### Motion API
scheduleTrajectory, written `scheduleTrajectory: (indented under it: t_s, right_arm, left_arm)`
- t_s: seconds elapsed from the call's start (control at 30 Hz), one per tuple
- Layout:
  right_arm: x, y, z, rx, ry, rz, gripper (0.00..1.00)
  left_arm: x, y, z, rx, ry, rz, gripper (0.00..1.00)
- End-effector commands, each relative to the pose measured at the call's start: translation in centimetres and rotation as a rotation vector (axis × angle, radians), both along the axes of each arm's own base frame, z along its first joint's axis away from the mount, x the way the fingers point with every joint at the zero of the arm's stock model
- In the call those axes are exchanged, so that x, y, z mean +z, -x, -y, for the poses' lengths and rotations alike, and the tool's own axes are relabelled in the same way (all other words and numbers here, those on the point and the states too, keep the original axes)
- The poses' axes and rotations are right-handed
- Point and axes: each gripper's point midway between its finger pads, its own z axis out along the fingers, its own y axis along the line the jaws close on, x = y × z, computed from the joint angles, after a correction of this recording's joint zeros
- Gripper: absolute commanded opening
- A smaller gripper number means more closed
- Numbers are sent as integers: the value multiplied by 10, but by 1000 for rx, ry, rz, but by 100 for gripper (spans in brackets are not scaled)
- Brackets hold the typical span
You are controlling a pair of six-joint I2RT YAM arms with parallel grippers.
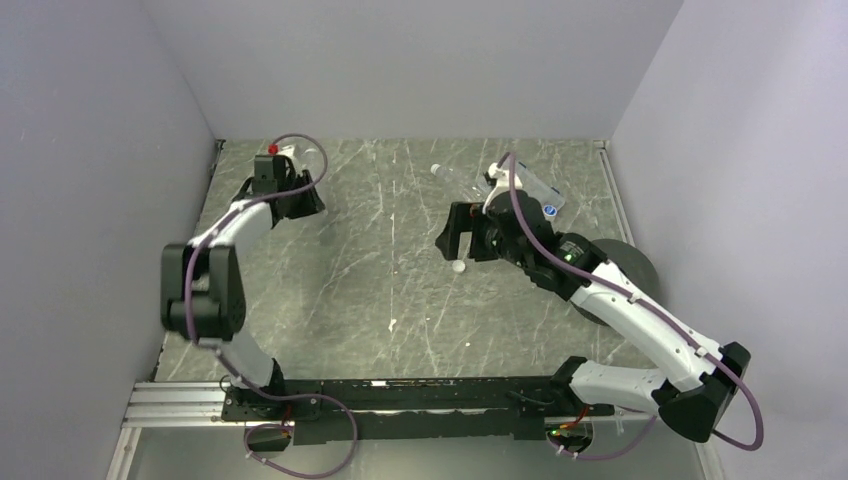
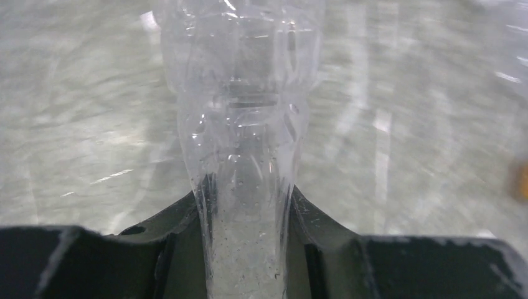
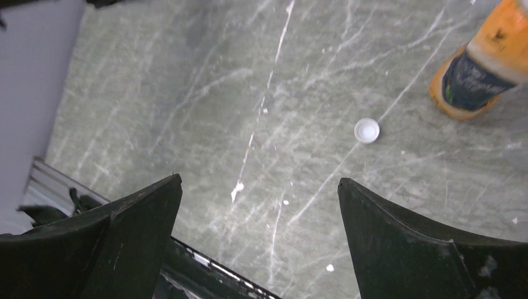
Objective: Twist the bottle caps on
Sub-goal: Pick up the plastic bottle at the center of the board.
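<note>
My left gripper (image 2: 243,199) is shut on a clear plastic bottle (image 2: 240,93), whose thin body is pinched between the two dark fingers. In the top view this gripper (image 1: 303,200) is at the far left of the table. My right gripper (image 3: 258,180) stands open with nothing between its fingers. It hovers mid-table (image 1: 458,238) just behind a small white cap (image 1: 458,267). In the right wrist view that cap (image 3: 367,130) lies open side up, beyond the right finger. An orange-amber bottle with a dark label (image 3: 479,68) is at the upper right of that view.
Another clear bottle (image 1: 450,175) with a white cap lies at the back centre. A flat clear box (image 1: 535,190) with a blue-topped cap (image 1: 550,211) beside it sits behind the right arm. A large black disc (image 1: 635,268) lies at the right wall. A small red object (image 1: 272,147) shows by the left wrist.
</note>
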Motion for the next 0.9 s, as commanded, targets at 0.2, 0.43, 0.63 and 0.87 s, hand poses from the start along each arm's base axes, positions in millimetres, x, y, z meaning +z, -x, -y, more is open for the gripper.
scheduleTrajectory:
  t_s: [0.2, 0.43, 0.63, 0.87]
  right_arm:
    - [123, -37, 6, 62, -304, 184, 100]
    - [169, -37, -12, 179, -436, 234, 100]
    - [161, -48, -22, 175, -439, 181, 100]
    - [147, -47, -30, 176, -416, 142, 87]
  left_arm:
    - [177, 125, 150, -946, 170, 632, 20]
    - [186, 197, 191, -1227, 122, 736, 20]
    - [181, 211, 208, -1274, 73, 757, 19]
    - [180, 201, 209, -1212, 29, 801, 19]
